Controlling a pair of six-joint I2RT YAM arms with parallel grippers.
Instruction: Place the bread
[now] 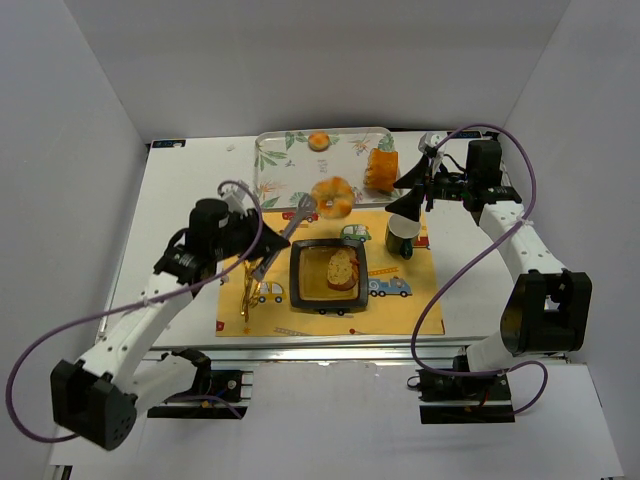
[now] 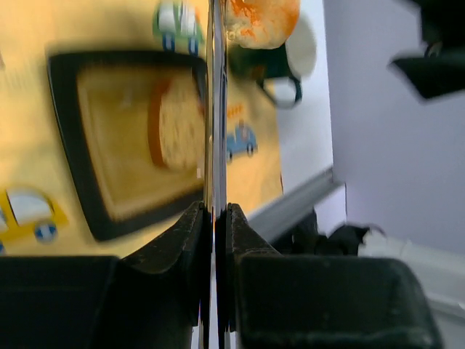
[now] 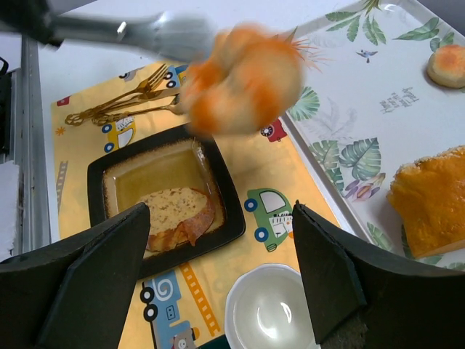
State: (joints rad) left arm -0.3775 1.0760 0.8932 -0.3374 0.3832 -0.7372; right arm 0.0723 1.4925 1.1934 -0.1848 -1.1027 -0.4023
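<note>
White table (image 1: 180, 200), white walls (image 1: 320, 60); yellow car-print mat (image 1: 410, 310) under 1 black plate (image 1: 296, 280).

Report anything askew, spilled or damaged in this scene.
Nothing is spilled or broken. Only the gold cutlery looks untidy: it lies crossed in a loose heap on the yellow mat, left of the black plate, rather than laid straight.
</note>
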